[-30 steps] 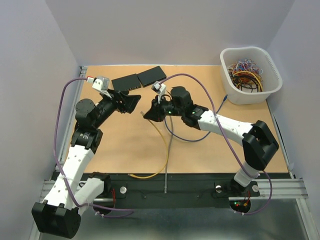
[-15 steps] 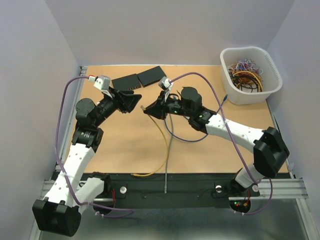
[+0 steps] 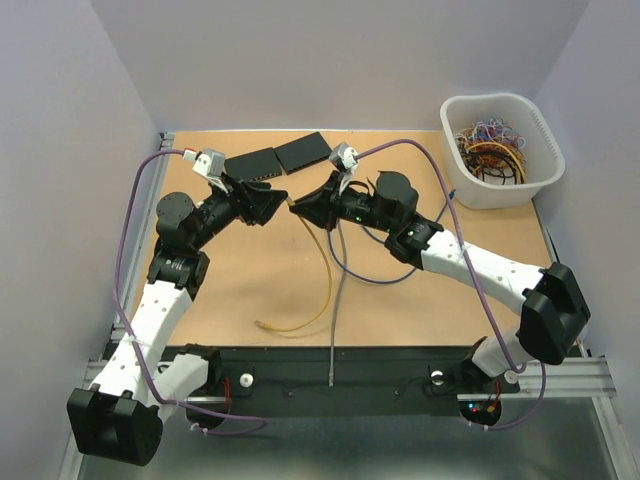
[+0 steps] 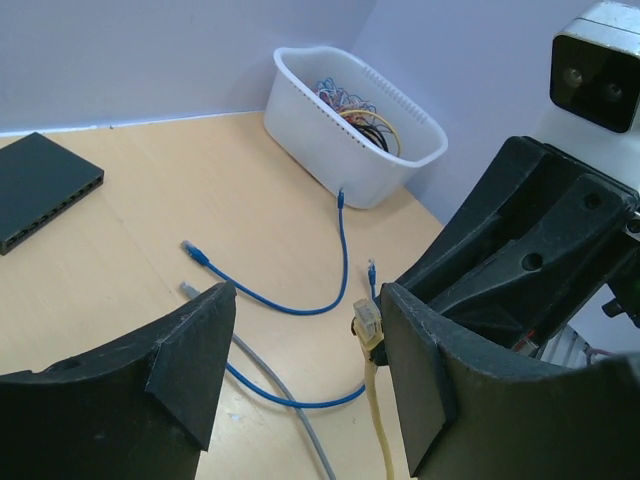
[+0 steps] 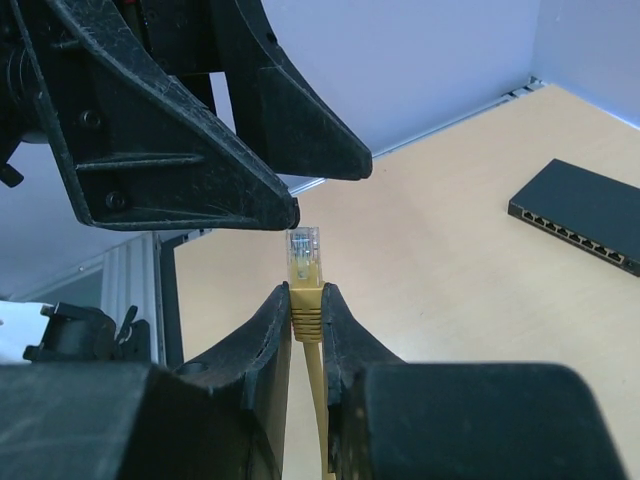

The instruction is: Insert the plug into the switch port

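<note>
My right gripper [image 5: 305, 292] is shut on the boot of a yellow cable's plug [image 5: 304, 258], whose clear tip sticks out beyond the fingertips. In the top view my right gripper [image 3: 298, 207] holds it above the table, tip to tip with my left gripper [image 3: 270, 203]. My left gripper [image 4: 305, 300] is open, and the plug [image 4: 367, 320] sits between its fingers, close to the right one. Two black switches [image 3: 252, 163] [image 3: 303, 151] lie at the back of the table, behind both grippers. One switch shows in the left wrist view [image 4: 45, 190], and one in the right wrist view [image 5: 580, 215].
The yellow cable [image 3: 325, 280] hangs down and trails toward the front edge. A blue cable [image 3: 365, 275] and a grey cable [image 3: 334, 310] lie on the table below my right arm. A white basket [image 3: 497, 188] of coloured cables stands at the back right.
My right arm has carried the yellow plug higher, up to my left gripper's tips. The cable's loose end slid along the table. My left gripper barely moved.
</note>
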`<state>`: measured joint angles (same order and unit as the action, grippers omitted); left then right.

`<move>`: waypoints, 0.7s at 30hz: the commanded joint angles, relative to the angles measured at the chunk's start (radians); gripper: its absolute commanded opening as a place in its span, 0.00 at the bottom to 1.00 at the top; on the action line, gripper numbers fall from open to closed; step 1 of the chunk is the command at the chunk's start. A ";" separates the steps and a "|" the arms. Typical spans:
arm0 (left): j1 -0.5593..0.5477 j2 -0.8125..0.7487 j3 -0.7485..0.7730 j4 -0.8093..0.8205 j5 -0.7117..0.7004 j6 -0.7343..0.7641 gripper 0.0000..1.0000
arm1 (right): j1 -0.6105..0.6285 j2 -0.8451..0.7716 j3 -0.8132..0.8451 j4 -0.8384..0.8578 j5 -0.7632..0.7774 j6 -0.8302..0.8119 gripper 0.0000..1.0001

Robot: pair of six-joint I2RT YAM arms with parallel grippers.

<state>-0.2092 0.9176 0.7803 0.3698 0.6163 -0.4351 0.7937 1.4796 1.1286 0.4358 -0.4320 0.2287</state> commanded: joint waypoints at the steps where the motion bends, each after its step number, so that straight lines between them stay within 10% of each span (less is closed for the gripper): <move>1: -0.001 -0.002 0.004 0.057 0.026 -0.010 0.71 | 0.010 -0.019 0.019 0.072 0.030 0.009 0.00; 21: -0.004 0.006 0.005 0.064 0.040 -0.013 0.66 | 0.012 0.031 0.076 0.072 0.052 0.041 0.00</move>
<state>-0.2092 0.9222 0.7803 0.3710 0.6289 -0.4454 0.7937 1.5032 1.1378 0.4381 -0.3885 0.2565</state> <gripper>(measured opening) 0.681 0.186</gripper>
